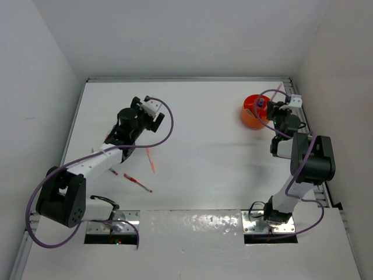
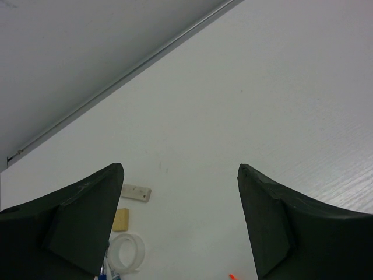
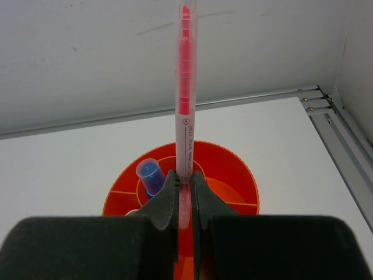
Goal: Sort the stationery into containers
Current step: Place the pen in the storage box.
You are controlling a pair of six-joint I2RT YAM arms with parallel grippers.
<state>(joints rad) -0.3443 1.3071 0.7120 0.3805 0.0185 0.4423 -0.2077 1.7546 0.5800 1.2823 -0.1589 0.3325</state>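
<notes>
My right gripper [image 3: 184, 179] is shut on a pink pen [image 3: 185, 87], which stands upright over the round orange tub [image 3: 236, 175]. A blue-capped bottle [image 3: 150, 174] sits in one of the tub's compartments. From above, the tub [image 1: 251, 114] is at the far right, with the right gripper [image 1: 273, 108] over its edge. My left gripper [image 2: 180, 170] hangs open over bare table with nothing between its fingers. Below its left finger lie a beige block [image 2: 121, 220], a white block [image 2: 136, 192] and a clear tape ring [image 2: 125, 252]. Red pens [image 1: 151, 159] [image 1: 137, 183] lie near the left arm.
White walls close in the table on the left, back and right. A metal rail [image 3: 344, 131] runs along the right edge beside the tub. The tip of an orange-red pen [image 2: 232, 276] shows at the bottom of the left wrist view.
</notes>
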